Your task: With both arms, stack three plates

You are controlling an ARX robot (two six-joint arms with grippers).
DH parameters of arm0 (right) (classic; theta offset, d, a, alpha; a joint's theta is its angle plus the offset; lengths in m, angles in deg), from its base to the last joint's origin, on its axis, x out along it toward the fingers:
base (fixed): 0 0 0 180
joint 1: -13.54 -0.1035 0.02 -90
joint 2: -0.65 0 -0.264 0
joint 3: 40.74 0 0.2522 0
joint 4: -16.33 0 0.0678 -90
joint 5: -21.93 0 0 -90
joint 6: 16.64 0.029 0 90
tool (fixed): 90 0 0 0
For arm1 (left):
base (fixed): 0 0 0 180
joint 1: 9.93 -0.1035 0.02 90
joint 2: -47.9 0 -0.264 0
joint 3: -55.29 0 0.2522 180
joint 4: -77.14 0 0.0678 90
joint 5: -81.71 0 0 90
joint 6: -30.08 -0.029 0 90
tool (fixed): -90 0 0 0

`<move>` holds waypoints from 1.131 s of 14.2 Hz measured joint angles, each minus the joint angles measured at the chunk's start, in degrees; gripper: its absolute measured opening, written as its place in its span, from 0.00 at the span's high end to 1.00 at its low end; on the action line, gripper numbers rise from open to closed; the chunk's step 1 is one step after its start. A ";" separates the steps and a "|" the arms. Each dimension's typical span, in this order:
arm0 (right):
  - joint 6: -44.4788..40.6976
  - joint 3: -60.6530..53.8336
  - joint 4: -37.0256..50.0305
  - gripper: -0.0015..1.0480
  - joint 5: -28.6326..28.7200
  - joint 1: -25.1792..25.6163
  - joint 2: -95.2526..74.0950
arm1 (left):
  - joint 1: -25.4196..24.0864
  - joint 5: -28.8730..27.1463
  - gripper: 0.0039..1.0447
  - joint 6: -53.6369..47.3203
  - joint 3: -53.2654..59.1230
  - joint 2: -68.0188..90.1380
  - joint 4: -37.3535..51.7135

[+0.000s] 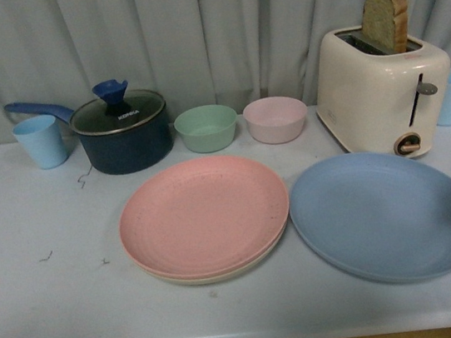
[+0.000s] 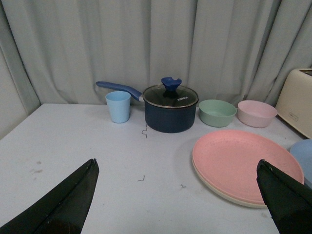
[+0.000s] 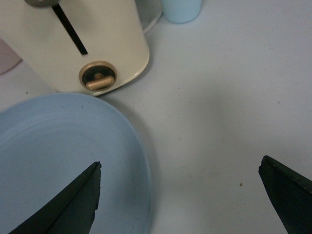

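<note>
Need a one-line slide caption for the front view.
Two of three stacked: pink plate on cream plate, blue plate alone to their right; saucepan, green bowl, pink bowl, toaster behind.

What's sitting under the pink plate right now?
A cream plate: only its rim shows along the near edge of the pink plate. Its middle is covered, so anything between them cannot be seen.

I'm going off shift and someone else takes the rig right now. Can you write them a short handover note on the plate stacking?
Left gripper: open, empty.
Right gripper: open, empty, by the rim of the blue plate.
Plates: the pink plate sits on the beige plate. The blue plate lies alone on the table to their right, in front of the toaster.
Done: two plates stacked.
Left: put the blue plate on the pile.
</note>
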 joint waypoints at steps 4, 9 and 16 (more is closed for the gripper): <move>3.52 6.54 -9.73 0.06 -2.36 -3.63 -6.47 | 0.00 0.00 0.06 0.00 0.00 0.00 -0.02; 7.32 13.57 -17.38 0.06 -2.75 -7.61 -10.51 | 0.00 0.02 0.06 0.00 0.00 0.00 0.00; 9.90 12.28 -16.02 0.94 -0.35 -3.63 -11.52 | 0.00 0.02 0.06 0.00 0.00 0.00 -0.02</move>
